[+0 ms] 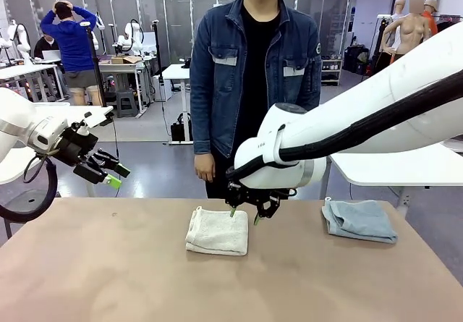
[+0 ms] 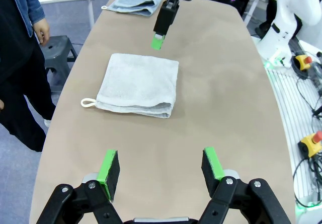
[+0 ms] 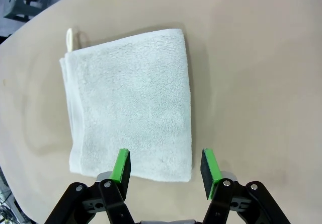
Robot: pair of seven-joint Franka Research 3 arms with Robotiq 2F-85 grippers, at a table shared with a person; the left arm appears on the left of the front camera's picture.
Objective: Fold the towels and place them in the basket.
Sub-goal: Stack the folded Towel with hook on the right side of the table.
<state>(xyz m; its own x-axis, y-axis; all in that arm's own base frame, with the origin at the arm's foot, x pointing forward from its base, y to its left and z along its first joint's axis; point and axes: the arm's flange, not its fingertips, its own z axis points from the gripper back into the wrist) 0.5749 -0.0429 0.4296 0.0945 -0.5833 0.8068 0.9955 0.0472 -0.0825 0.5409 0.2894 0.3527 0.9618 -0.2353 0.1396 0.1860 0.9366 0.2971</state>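
One folded towel (image 1: 217,231) lies on the table (image 1: 108,278) near its middle, toward the far edge. The second towel (image 1: 359,220) lies well apart from it, at the far right. The right tool (image 1: 244,215) hangs just above the right edge of the middle towel. The left tool (image 1: 117,176) is at the far left, above the table edge. The person (image 1: 253,83) stands behind the table, beyond the middle towel.

Two folded towels, cream-white (image 1: 217,231) and blue-grey (image 1: 359,220); two arms' tools (image 1: 243,215) (image 1: 116,175).

Lower half of the tabletop (image 1: 108,278) lies bare. At frame centre the right tool (image 1: 244,215) hangs over the cream towel (image 1: 215,231); blue-grey towel (image 1: 359,221) occupies the right.
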